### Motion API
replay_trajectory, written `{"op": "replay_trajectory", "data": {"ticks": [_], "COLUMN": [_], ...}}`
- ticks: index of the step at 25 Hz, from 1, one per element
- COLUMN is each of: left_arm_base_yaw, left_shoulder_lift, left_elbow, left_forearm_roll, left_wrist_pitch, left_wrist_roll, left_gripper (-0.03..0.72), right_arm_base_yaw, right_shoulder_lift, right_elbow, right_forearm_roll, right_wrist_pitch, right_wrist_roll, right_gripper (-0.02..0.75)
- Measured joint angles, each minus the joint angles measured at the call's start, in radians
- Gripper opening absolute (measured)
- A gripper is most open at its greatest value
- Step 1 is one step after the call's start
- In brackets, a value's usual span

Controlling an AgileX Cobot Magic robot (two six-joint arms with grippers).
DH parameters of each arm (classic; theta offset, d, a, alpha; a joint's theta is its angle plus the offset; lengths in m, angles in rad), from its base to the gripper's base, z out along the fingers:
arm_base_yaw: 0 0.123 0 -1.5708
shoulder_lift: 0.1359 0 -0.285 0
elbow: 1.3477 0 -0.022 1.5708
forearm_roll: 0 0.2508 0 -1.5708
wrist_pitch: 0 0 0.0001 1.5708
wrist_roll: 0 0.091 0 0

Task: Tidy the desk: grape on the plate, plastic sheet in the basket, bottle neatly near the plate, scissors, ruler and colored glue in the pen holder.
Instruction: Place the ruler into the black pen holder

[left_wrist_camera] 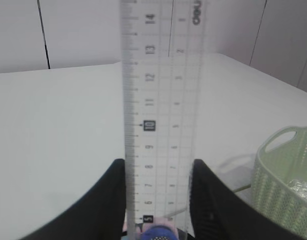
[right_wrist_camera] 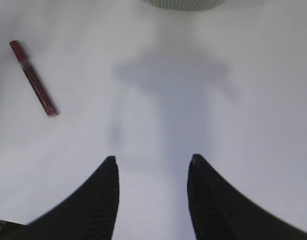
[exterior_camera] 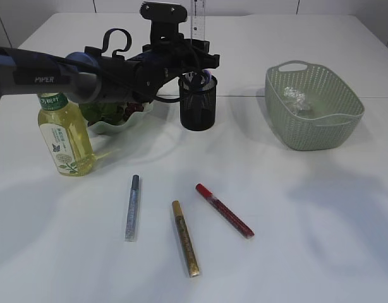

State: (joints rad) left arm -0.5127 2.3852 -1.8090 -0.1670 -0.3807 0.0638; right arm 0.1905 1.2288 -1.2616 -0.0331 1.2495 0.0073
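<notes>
- Tabletop (exterior_camera: 320, 214): white, carries everything listed; places below are given relative to the pen holder.
- Left arm (exterior_camera: 48, 79): reaches in from the left, marked "PIPER"; its gripper (exterior_camera: 195, 52) sits directly above the holder.
- Basket (exterior_camera: 314, 107): green, to the right, with the crumpled plastic sheet (exterior_camera: 295, 99) already inside.
- Bottle (exterior_camera: 64, 132): yellow drink, upright to the left, green label in Chinese characters, unreadable here.
- Plate (exterior_camera: 115, 123): left, beside the bottle, largely hidden by the arm; grape (exterior_camera: 127, 112) appears to lie on it.
- Pen holder (exterior_camera: 198, 104): black mesh cup, centre back; a blue-handled item, likely the scissors, shows at its mouth.
- Ruler (left_wrist_camera: 161, 115): clear, upright, clasped between the left jaws, lower end in the holder; evidently held vertical to drop in; "deli" printed near the top.
- Three glue pens in front: silver (exterior_camera: 132, 207), gold (exterior_camera: 184, 237), red (exterior_camera: 224, 209), not yet stowed.
- Right gripper (right_wrist_camera: 152, 175): spread, empty, over bare tabletop near the red pen.
</notes>
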Motion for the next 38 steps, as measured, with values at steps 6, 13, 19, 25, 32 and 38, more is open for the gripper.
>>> {"op": "replay_trajectory", "data": {"ticks": [6,13,19,25,32,38], "left_arm_base_yaw": [0.000,0.000,0.000,0.000,0.000,0.000], "left_shoulder_lift": [0.000,0.000,0.000,-0.051,-0.179,-0.301], "left_elbow": [0.000,0.000,0.000,0.000,0.000,0.000], "left_forearm_roll": [0.000,0.000,0.000,0.011,0.049,0.078], "left_wrist_pitch": [0.000,0.011,0.018,0.081,0.331,0.639], "left_wrist_roll": [0.000,0.000,0.000,0.000,0.000,0.000], "left_gripper": [0.329,0.398,0.400,0.401,0.401,0.401], "right_arm_base_yaw": [0.000,0.000,0.000,0.000,0.000,0.000], "right_shoulder_lift": [0.000,0.000,0.000,0.000,0.000,0.000], "right_elbow": [0.000,0.000,0.000,0.000,0.000,0.000], "right_forearm_roll": [0.000,0.000,0.000,0.000,0.000,0.000], "right_wrist_pitch": [0.000,0.000,0.000,0.000,0.000,0.000], "right_wrist_roll": [0.000,0.000,0.000,0.000,0.000,0.000], "right_gripper": [0.364,0.363,0.364,0.363,0.364,0.363]}}
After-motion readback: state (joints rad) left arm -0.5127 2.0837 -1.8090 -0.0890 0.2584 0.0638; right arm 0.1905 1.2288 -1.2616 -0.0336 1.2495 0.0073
